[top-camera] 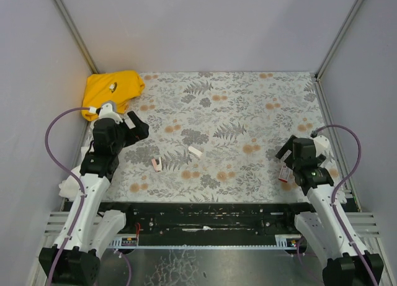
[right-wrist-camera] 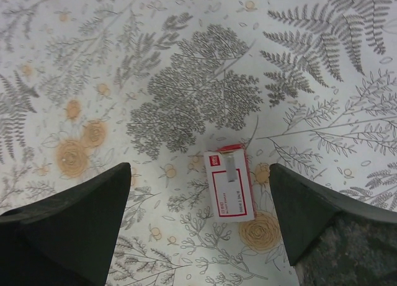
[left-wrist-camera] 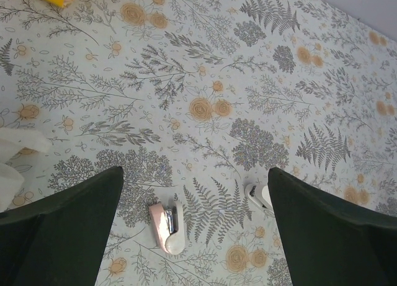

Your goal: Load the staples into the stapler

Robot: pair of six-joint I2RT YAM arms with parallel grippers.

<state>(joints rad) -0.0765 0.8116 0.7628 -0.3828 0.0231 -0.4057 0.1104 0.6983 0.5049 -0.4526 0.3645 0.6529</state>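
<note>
The stapler [top-camera: 156, 164] is a tiny pink-and-white one with a dark metal part. It lies on the floral mat left of centre. In the left wrist view the stapler [left-wrist-camera: 166, 226] lies below and between the open fingers. My left gripper [top-camera: 139, 128] [left-wrist-camera: 195, 172] is open, empty and above the mat. The red-and-white staple box [top-camera: 285, 173] [right-wrist-camera: 228, 184] lies flat near the right edge. A short silvery-grey strip [right-wrist-camera: 230, 169], seemingly the staples, rests on its top. My right gripper [top-camera: 285, 152] [right-wrist-camera: 200, 167] is open and empty above the box.
A small white piece [top-camera: 195, 151] [left-wrist-camera: 258, 196] lies right of the stapler, partly behind my left gripper's right finger. A yellow cloth [top-camera: 112, 90] sits at the back left corner. Something white [top-camera: 66, 187] [left-wrist-camera: 15, 151] lies at the mat's left edge. Grey walls enclose the mat.
</note>
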